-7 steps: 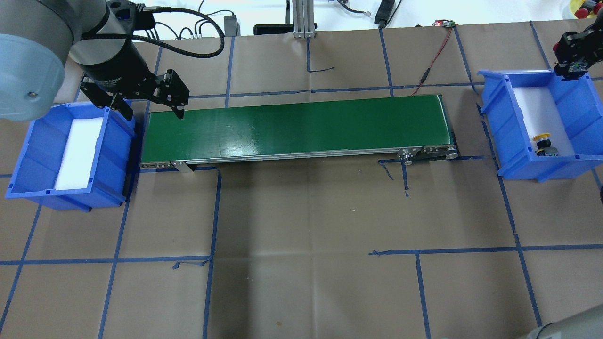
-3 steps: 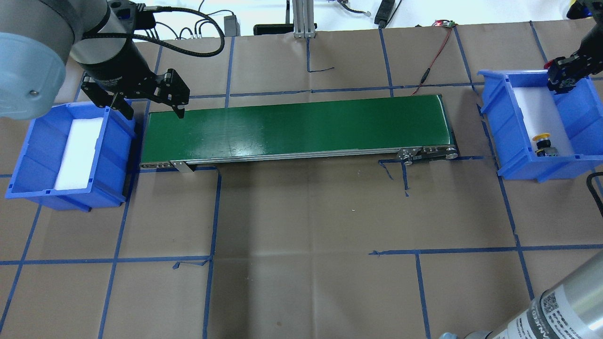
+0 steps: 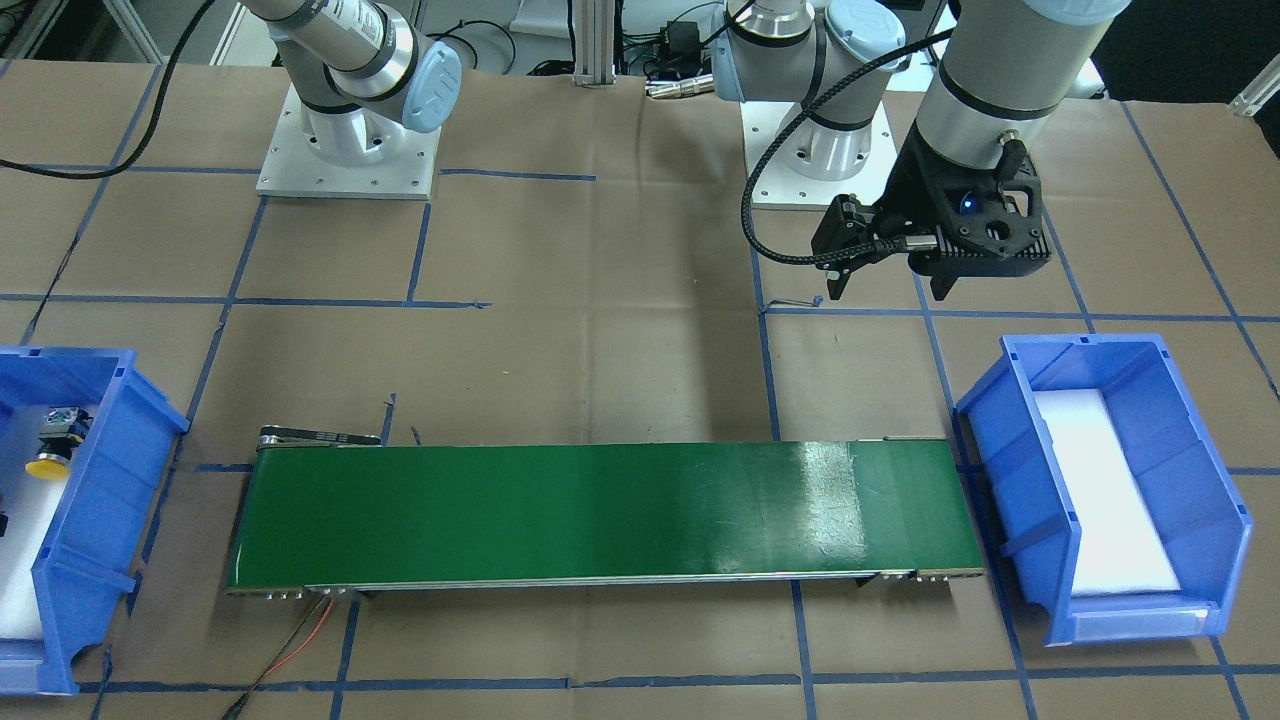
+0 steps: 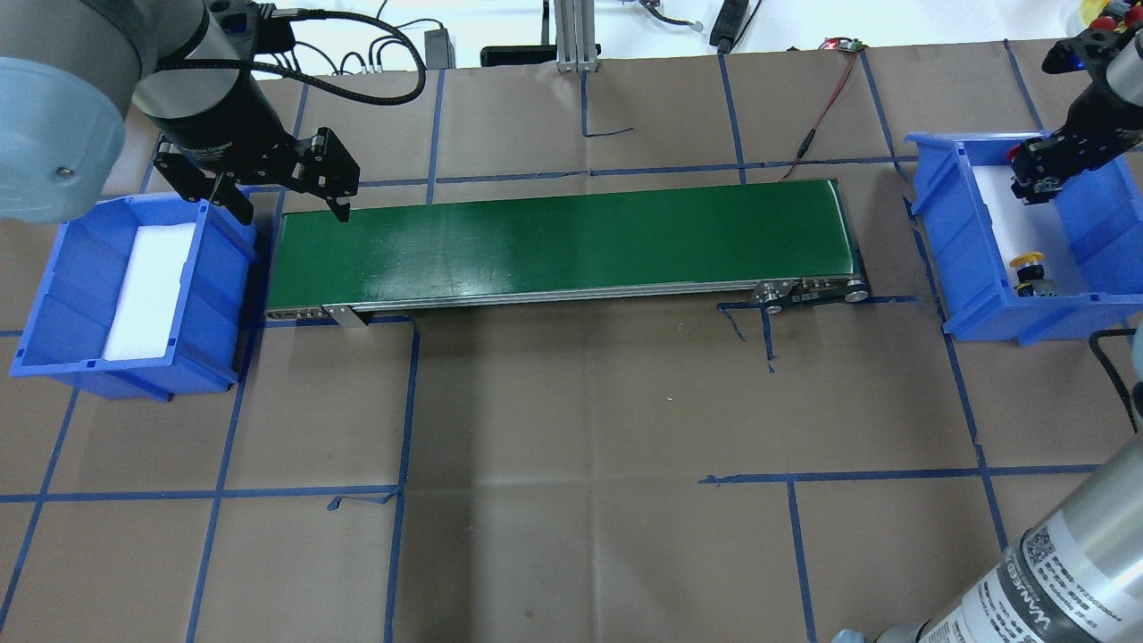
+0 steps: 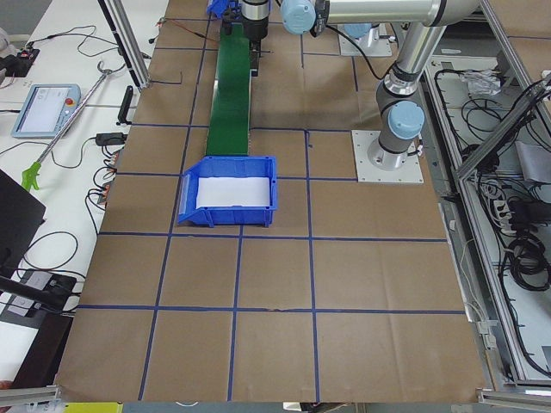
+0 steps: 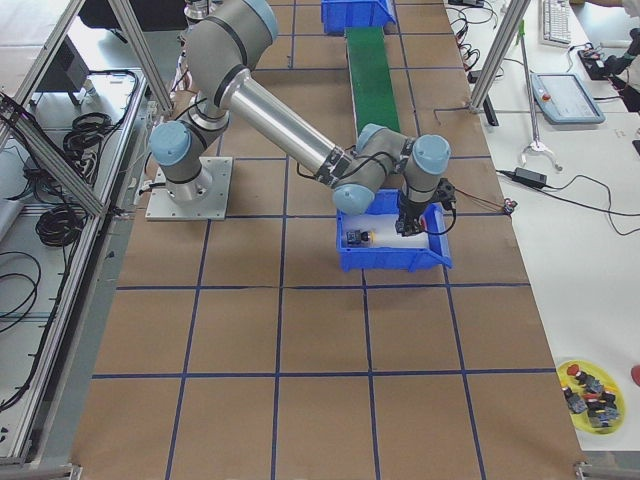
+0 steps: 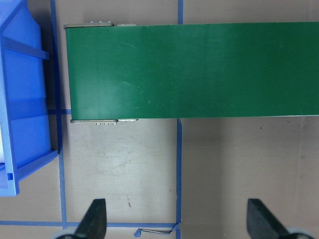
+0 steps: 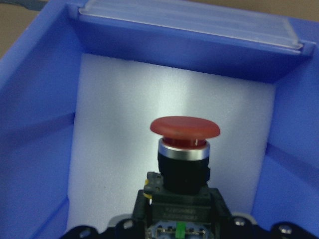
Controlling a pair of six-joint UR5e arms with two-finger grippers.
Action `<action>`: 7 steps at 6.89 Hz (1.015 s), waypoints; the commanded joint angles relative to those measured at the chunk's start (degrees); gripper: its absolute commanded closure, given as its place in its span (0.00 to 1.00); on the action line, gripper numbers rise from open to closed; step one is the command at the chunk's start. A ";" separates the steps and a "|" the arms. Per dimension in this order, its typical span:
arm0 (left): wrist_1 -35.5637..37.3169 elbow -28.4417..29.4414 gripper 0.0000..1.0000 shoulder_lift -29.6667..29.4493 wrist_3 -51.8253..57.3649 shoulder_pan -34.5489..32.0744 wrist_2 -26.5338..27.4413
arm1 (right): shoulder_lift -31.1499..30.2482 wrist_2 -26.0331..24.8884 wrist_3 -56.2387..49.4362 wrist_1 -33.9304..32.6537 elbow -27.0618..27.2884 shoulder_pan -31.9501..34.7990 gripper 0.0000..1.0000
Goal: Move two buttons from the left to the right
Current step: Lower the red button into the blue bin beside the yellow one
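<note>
Holding red button (image 8: 184, 149) over bin (image 4: 938, 210) | yellow button (image 4: 1027, 263) inside | left fingers (image 7: 95, 219) spread

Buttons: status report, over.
Left gripper open, near belt end. Right gripper shut on red button, inside right bin. Yellow button already in that bin. Nothing seen in the way.
</note>
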 commanded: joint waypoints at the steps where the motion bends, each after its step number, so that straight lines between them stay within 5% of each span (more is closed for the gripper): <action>1: 0.00 0.03 0.00 0.19 0.00 0.00 -0.08 | 0.85 -0.13 0.12 -1.03 2.40 0.08 0.95; 3: 0.00 0.03 0.00 0.36 0.00 0.00 -0.08 | 1.20 -0.22 0.30 -2.71 3.12 0.08 0.92; 5: 0.00 0.03 0.00 0.36 0.00 0.00 -0.08 | 1.20 1.00 0.82 -2.71 2.95 0.08 0.19; 6: 0.00 0.03 0.00 0.36 0.00 0.00 -0.08 | 1.11 1.27 1.17 -2.71 2.60 0.16 0.01; 7: 0.00 0.03 0.00 0.36 0.00 0.00 -0.08 | 0.94 1.28 1.26 -2.71 2.24 0.16 0.01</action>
